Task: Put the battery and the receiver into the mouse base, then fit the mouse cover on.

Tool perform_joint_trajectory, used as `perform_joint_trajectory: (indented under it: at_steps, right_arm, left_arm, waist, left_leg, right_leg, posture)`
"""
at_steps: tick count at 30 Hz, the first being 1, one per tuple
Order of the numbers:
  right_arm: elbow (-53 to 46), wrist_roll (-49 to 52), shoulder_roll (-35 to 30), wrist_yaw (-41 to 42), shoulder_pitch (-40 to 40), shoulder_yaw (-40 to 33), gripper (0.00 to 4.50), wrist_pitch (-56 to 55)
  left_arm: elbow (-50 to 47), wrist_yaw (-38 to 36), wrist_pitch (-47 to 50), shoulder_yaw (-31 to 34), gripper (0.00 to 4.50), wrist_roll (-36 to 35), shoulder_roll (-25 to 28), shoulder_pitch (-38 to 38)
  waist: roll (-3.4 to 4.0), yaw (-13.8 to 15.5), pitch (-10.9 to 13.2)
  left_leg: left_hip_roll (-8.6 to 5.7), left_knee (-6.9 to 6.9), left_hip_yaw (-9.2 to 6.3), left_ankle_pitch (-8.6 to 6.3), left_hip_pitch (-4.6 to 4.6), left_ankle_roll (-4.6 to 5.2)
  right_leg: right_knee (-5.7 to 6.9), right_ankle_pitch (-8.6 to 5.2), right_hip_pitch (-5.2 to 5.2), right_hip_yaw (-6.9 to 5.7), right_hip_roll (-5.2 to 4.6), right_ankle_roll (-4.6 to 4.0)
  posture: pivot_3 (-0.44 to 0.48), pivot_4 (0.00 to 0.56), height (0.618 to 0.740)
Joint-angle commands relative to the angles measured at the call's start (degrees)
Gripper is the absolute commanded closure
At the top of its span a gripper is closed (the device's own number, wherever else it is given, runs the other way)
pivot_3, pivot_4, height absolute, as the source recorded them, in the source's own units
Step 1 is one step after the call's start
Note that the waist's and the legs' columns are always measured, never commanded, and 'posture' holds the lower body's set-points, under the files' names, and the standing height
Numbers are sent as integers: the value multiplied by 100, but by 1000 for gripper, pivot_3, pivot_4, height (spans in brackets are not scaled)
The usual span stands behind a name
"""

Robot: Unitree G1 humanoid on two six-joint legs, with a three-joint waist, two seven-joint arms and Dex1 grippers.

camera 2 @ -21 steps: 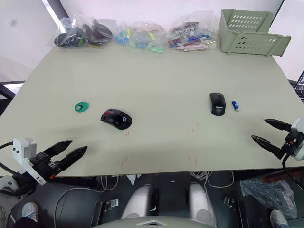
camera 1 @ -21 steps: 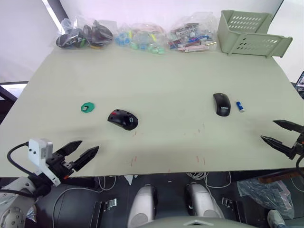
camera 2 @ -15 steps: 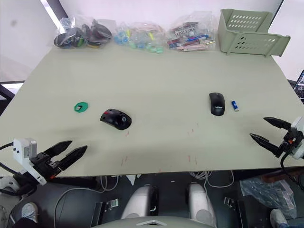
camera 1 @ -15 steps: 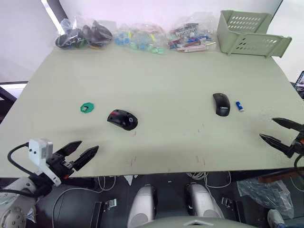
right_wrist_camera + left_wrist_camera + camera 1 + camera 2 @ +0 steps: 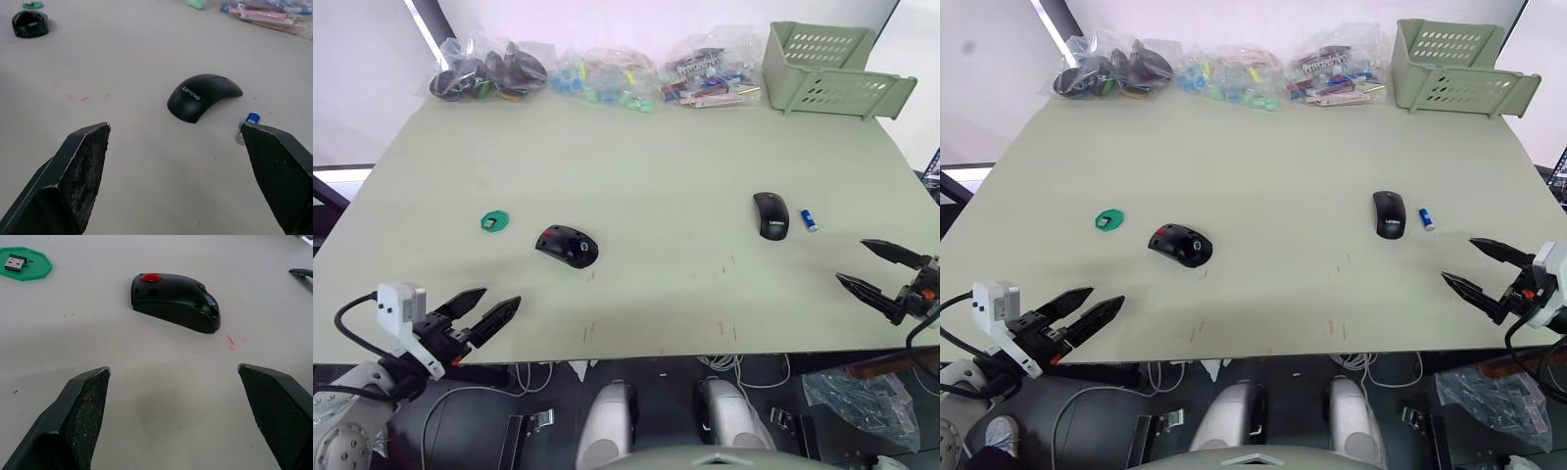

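While the left hand (image 5: 480, 313) hovers spread and empty, the right hand (image 5: 879, 277) gapes empty near the table (image 5: 646, 176) edge.

smooth mouse cover (image 5: 204, 96), matt table (image 5: 656, 176)

A wide pale green table (image 5: 636, 157) is seen under even, bright light. Along the table's far edge, clear plastic bags (image 5: 597, 73) of small parts are lined up, and a pale green slotted basket (image 5: 832, 69) is set at the far right corner. Behind the table a white wall (image 5: 607, 20) is seen. Faint red marks (image 5: 724, 328) are scattered near the table's front edge. Below that edge, a dark floor with cables (image 5: 729, 364) is visible.
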Motion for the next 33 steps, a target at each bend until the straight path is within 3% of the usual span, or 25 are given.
perform_joint_trajectory:
  at_steps: [1, 14, 33]
  right_arm:
    - [-162, 157, -48, 59, -143, -55, 69, 57]
    - [-288, 242, 52, 248, -543, 241, 69, 113]
    - [-772, 374, 87, 236, -451, 256, 69, 251]
  left_arm:
    - [-335, 67, 51, 181, 75, -151, 57, -9]
    - [-717, 386, 256, 166, 75, -359, -21, 9]
    - [-589, 366, 317, 84, 75, -392, 46, -156]
  waist:
    - [0, 0, 0]
    - [0, 2, 0]
    - [0, 4, 0]
  left_leg:
    - [0, 1, 0, 0, 0, 0]
    - [-2, 2, -1, 0, 0, 0]
    - [-4, 6, -2, 0, 2, 0]
  right_leg:
    - [0, 0, 0, 0, 0, 0]
    - [6, 1, 0, 0, 2, -3]
    - [15, 3, 0, 0, 4, -6]
  posture:
    - [0, 150, 740]
    - [0, 150, 740]
    - [0, 150, 740]
